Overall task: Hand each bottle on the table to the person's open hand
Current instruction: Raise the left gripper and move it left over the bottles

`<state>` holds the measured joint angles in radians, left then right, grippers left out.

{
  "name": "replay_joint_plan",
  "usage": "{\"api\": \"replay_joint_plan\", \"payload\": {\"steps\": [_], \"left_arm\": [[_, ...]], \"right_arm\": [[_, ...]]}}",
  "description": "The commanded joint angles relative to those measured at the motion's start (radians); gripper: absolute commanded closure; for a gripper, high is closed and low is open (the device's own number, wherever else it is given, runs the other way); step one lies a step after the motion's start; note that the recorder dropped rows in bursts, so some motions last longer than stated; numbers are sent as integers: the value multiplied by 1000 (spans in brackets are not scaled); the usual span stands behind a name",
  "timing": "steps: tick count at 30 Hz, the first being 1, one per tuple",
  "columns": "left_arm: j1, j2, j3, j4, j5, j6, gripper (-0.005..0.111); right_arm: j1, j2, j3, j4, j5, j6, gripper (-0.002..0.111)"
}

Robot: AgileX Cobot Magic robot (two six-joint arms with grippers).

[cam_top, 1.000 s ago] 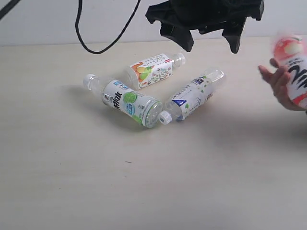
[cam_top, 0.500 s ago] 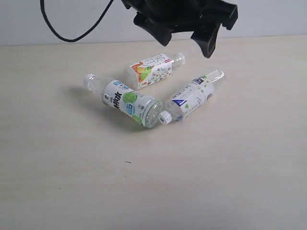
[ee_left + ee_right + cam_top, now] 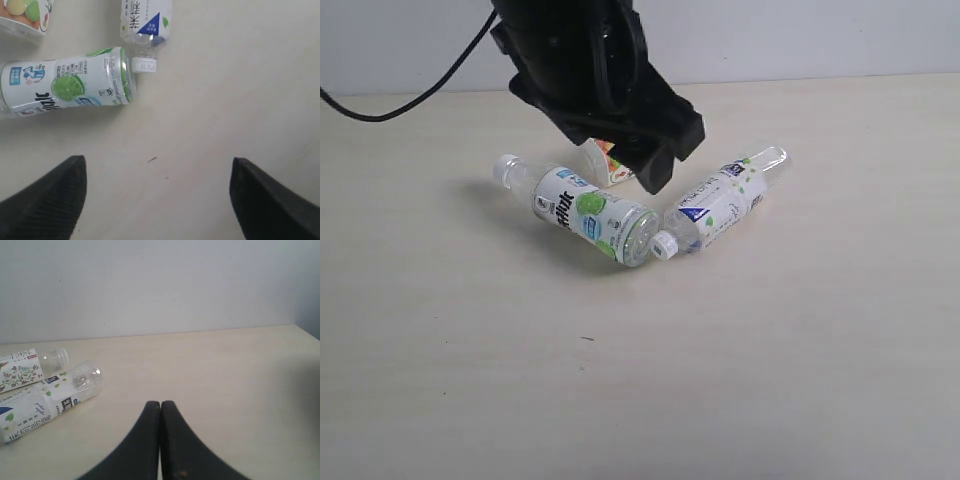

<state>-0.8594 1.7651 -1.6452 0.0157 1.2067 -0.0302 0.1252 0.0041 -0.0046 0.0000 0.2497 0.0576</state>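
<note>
Exterior view, and three bottles lie on their sides on the counter (image 3: 800,380), bunched in the upper middle of the frame. The lime-label bottle (image 3: 585,212) lies slantwise, white cap toward the upper left. The blue-label bottle (image 3: 720,200) slants the other way, its white cap tucked right against the lime one's base, touching or very nearly. The fruit-label bottle (image 3: 612,160) sits just behind them, mostly hidden under the black left arm (image 3: 590,80), which hangs over that spot. All are clear plastic with printed wraps, and those round barrels look ready to roll.

Over to the left wrist view: the left gripper (image 3: 156,165) is spread wide, nothing between its fingers, bare counter beneath and the lime-label bottle just ahead. The right gripper (image 3: 160,407) is clenched tight on nothing, high over the counter and apart from the cluster.

By my read this is the reach for the next bottle, with three left to hand over. No open hand is in view right now. The next move calls for settling on one bottle; fruit-label or lime-label look nearest, and I can't tell which is the target. Then line the fingers across the barrel, drop, and squeeze mid-label. Care is needed: the neighbours are packed close, and a nudge could set one rolling.
</note>
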Motion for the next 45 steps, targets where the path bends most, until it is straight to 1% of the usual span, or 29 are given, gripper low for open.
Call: {"api": "replay_joint_plan", "payload": {"steps": [1,5,9,10,13,18,41,43,45], "left_arm": [[3,-71,74,8,-51,38,31],[5,-105,130,36,-92,57,31],[34,-112,182,37,-128,76,31],[50,-112,194,37,-153,75,31],[81,-112,202,24,-202,71,31],[101,-112,202,23,-214,71,31],[103,-112,202,17,-211,71,31],[103,-112,202,17,-211,71,34],[103,-112,202,17,-211,71,43]], "right_arm": [[-3,-4,5,0,-6,-4,108],[-3,-4,5,0,-6,-4,108],[-3,-4,5,0,-6,-4,108],[-3,-4,5,0,-6,-4,108],[-3,-4,5,0,-6,-4,108],[-3,-4,5,0,-6,-4,108],[-3,-4,5,0,-6,-4,108],[-3,-4,5,0,-6,-4,108],[-3,-4,5,0,-6,-4,108]]}}
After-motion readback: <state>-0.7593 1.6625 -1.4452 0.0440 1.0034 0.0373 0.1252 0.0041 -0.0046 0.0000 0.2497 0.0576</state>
